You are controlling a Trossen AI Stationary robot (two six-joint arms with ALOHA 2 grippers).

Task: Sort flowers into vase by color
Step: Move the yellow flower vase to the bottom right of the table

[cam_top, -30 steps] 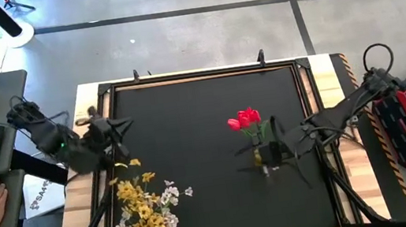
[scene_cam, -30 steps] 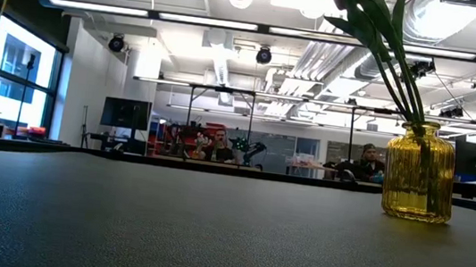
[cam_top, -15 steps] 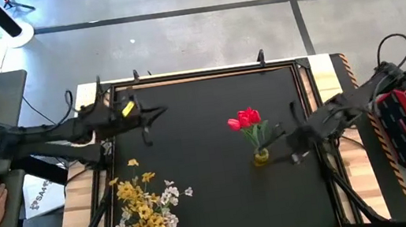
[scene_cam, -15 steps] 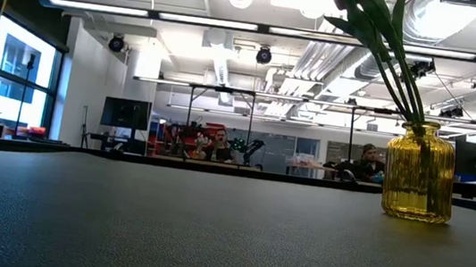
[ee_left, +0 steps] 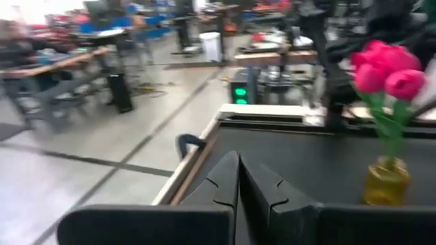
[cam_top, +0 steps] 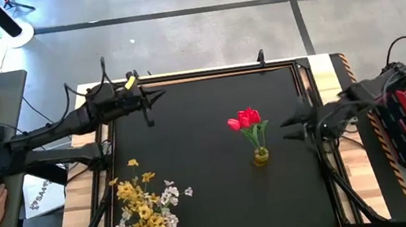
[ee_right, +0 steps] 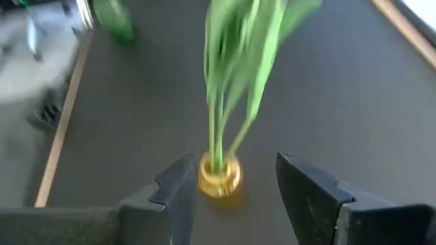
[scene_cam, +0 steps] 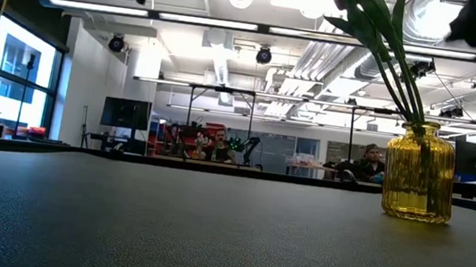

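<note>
Red tulips [cam_top: 246, 118] in vase [cam_top: 261, 155] (mid-mat), grippers apart — edges

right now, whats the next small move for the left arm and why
Probably swing the left gripper, shut and empty at the mat's far left corner, toward the yellow and white flowers in a vase. The red tulips already stand in the yellow vase, and the open right gripper is clear of it.

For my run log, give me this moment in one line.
red tulips in yellow vase | left gripper shut, empty | right gripper open | yellow and white flowers in a vase
</note>
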